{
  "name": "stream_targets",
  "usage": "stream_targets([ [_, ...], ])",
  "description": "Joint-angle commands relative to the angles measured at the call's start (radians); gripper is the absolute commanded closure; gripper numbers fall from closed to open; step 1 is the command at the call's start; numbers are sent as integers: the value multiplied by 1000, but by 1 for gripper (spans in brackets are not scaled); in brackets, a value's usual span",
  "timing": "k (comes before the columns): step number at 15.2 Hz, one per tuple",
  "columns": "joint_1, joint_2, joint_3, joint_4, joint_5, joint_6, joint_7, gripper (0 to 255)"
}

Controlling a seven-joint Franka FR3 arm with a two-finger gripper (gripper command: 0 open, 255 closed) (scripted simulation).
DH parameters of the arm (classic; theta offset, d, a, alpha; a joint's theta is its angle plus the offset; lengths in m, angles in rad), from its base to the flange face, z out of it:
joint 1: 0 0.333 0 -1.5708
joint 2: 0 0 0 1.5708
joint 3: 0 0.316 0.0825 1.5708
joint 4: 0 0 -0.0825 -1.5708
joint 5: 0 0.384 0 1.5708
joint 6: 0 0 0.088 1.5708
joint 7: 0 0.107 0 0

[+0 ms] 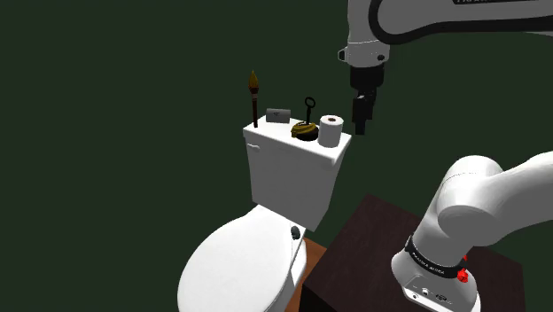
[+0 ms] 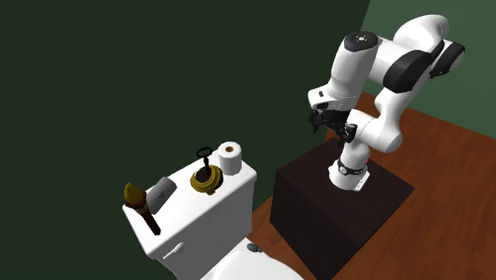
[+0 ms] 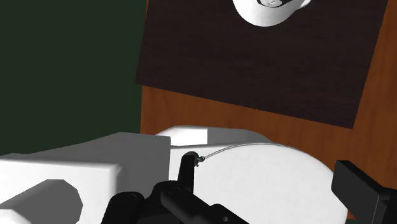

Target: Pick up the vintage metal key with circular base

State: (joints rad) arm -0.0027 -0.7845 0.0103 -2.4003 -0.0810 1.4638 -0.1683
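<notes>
Standing upright near the middle of the tank lid (image 1: 270,142), the key (image 1: 305,130) is showing in both exterior views; the gripper (image 1: 361,126) is hovering past the lid's paper roll (image 1: 331,130) end, the wrist view showing the jaws spread apart

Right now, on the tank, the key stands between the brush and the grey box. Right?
No. The key stands between the grey box and the paper roll on the tank; the brush is at the far end, beyond the box. The shoulder view shows it.
</notes>
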Motion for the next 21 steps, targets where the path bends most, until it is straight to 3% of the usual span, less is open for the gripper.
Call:
stream_targets([
  [1,0,0,0,0,0,0,0,0],
  [11,-66,360,-106,214,-30,161,-28,0],
  [21,-120,728,-200,539,16,214,-77,0],
])
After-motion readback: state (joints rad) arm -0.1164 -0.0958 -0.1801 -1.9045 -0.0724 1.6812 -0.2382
